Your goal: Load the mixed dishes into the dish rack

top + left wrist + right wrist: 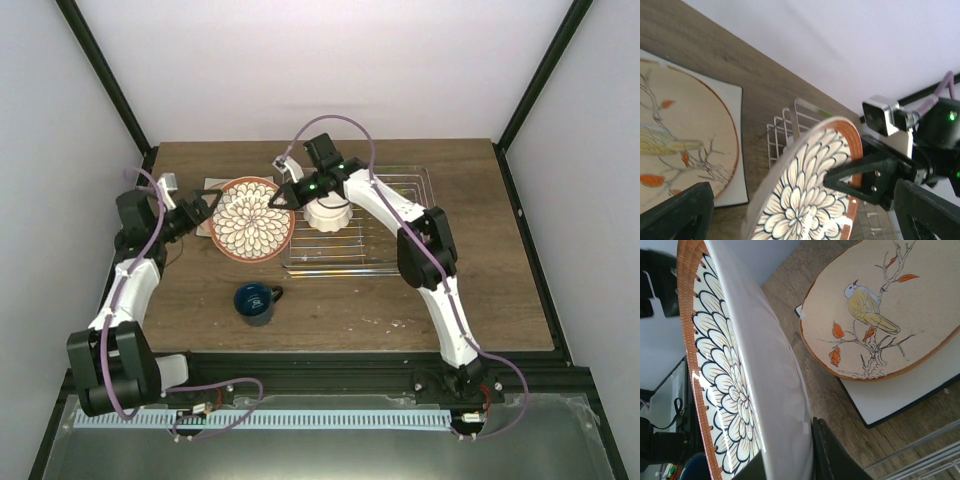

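Observation:
The beige floral round plate (250, 218) is held tilted in the air just left of the silver wire dish rack (400, 200). My right gripper (283, 195) is shut on its right rim; the right wrist view shows a finger on each face of the plate (735, 365). My left gripper (207, 213) is open at the plate's left side, its fingers (675, 215) spread wide around the plate (805, 190) without pinching it. A small white scalloped bowl (328, 212) sits in the rack. The round beige plate (690, 125) with a bird picture lies flat on a white square one behind the floral plate. The dark blue mug (256, 302) stands on the table.
The rack's wires (780, 135) lie right behind the floral plate's rim. The wooden table (500, 290) is bounded by black frame posts and white walls on three sides. Both arm bases sit at the near edge.

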Controlling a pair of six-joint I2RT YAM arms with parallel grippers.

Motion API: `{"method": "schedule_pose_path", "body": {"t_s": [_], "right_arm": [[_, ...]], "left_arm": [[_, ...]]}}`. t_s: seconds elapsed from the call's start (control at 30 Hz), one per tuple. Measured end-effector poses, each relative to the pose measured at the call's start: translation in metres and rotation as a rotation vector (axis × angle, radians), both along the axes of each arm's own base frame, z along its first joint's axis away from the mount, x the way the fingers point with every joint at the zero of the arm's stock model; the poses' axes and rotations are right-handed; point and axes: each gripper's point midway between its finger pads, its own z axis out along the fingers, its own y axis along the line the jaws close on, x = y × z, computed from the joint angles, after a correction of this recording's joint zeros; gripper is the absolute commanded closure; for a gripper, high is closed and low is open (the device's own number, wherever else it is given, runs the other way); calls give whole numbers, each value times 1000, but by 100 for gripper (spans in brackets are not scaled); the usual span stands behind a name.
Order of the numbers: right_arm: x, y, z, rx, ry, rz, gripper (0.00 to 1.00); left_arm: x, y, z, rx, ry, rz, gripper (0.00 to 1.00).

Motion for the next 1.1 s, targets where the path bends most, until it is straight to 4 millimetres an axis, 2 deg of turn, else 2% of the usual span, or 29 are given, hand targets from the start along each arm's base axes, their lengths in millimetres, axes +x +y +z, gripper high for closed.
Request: {"method": "schedule_pose_path", "body": {"t_s": [0.1, 0.17, 0.23, 0.3, 0.4, 0.5, 0.6, 0.73, 0.93, 1.0, 1.1], "right_arm": [[3, -5, 6, -12, -29, -13, 99], [8, -13, 15, -31, -74, -33, 99], [14, -25, 26, -61, -134, -60, 99], [19, -41, 47, -93, -226, -96, 99], [18, -74, 79, -150, -373, -160, 99], [7, -112, 110, -222, -527, -225, 99], [3, -145, 125, -315, -651, -290, 99], [-2, -181, 119, -472, -777, -334, 99], [-28, -233, 91, -701, -992, -283, 99], [-39, -248, 92, -747, -1075, -255, 99], [-44, -261, 111, -778, -1180, -244, 99]], "left_arm": [[9, 14, 15, 24, -14, 46, 0], [18, 32, 22, 50, -9, 98, 0], [28, 53, 21, 86, 18, 158, 0], [40, 74, 9, 135, 71, 213, 0], [55, 97, -22, 211, 184, 265, 0], [61, 109, -54, 274, 300, 281, 0], [62, 116, -75, 330, 374, 289, 0], [63, 118, -80, 360, 399, 287, 0], [73, 118, -83, 354, 399, 277, 0], [75, 115, -88, 353, 407, 267, 0], [77, 111, -90, 351, 409, 254, 0]]}}
